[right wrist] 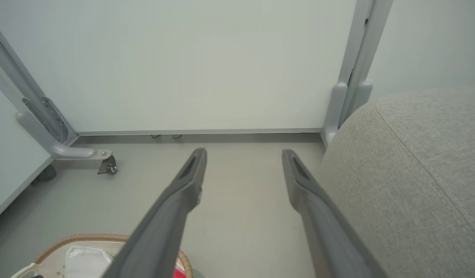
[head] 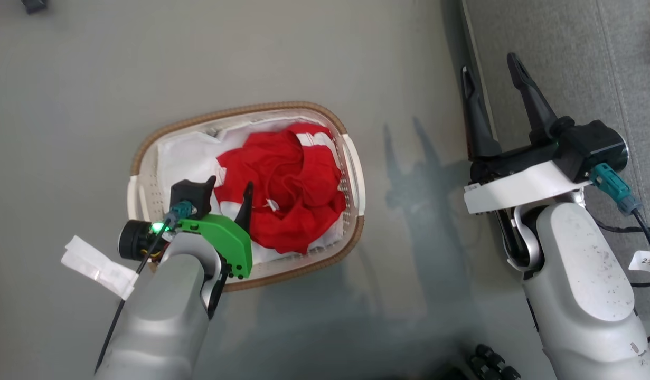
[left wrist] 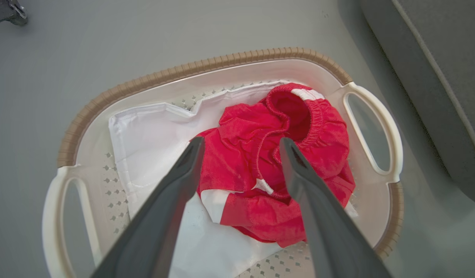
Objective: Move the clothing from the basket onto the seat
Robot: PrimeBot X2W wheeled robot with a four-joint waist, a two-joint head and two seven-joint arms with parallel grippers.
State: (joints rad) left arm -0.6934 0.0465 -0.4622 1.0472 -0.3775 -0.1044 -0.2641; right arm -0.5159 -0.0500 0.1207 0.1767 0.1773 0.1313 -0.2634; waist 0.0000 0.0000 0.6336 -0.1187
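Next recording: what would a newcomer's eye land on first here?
The bright red clothing stands out first, bunched toward the seat-side end of the basket and vivid against the white liner and grey floor. Next, the left end effector, on its green mount, hovers open just over that heap. The right end effector stands open by the edge of the grey seat.

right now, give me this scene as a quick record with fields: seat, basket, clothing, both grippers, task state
seat: grey cushion, at the right of the head view
basket: on the floor, left of the seat
clothing: red and white, bunched in the basket on the white liner
left gripper: open, over the clothing, not closed on it
right gripper: open, empty, at the seat's edge
task state: clothing not yet moved
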